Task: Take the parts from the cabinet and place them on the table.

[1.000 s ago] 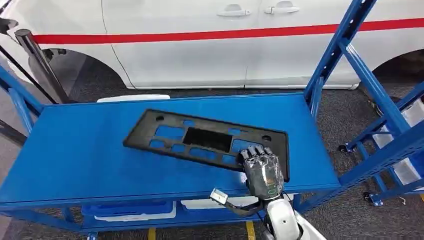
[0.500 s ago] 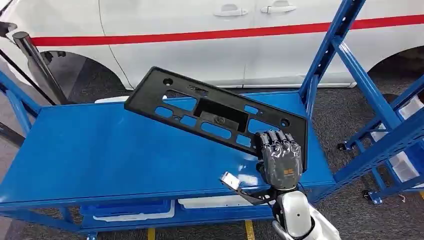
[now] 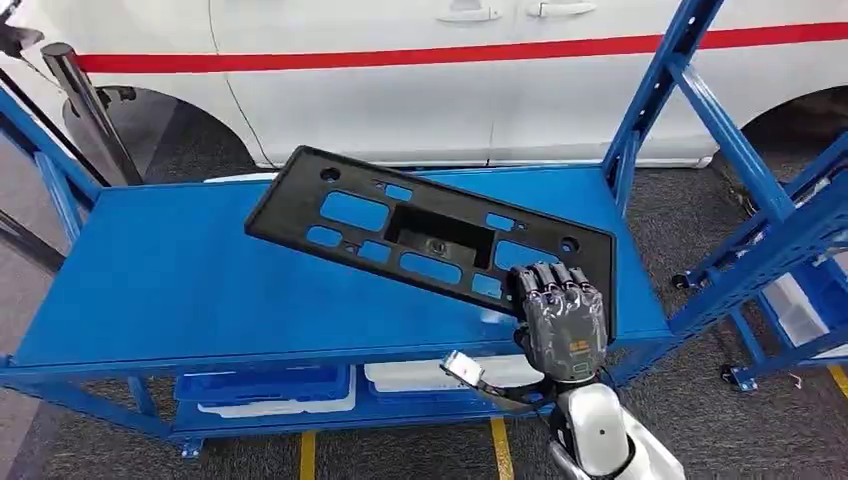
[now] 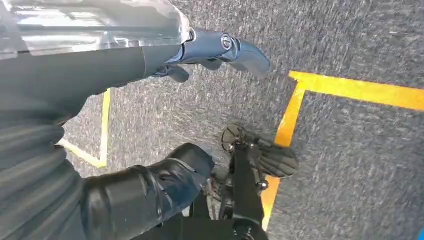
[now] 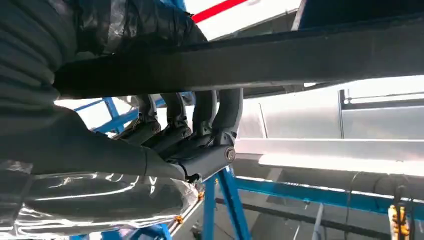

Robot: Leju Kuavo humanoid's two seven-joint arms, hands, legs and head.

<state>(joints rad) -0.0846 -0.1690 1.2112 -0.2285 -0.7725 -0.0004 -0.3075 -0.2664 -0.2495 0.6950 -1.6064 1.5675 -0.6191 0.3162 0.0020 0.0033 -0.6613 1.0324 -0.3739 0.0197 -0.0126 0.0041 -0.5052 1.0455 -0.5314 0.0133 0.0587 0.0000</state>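
The right robot hand grips the black part at its near right corner, fingers curled over the top face at about 5 o'clock of the head view. In the right wrist view the same robot hand shows its dark fingers hooked around the part's edge, with the thumb below, so the part is pinched between them.

The part is a long, flat black panel with several rectangular cut-outs and a solid dark patch at its middle. It is tilted: the held corner is raised and near, and the far end rises toward 10 o'clock, lifted clear of the blue shelf under it. The held corner is clear of the shelf too.

The shelf belongs to a blue rack whose upright and brace climb toward 1 o'clock. Below the shelf, at 6 to 7 o'clock, sit a blue bin and a white bin. Behind the rack, from 10 to 2 o'clock, stands a white car with a red stripe.

The left robot hand hangs over grey carpet marked with yellow lines; its fingers are stretched out and hold nothing.
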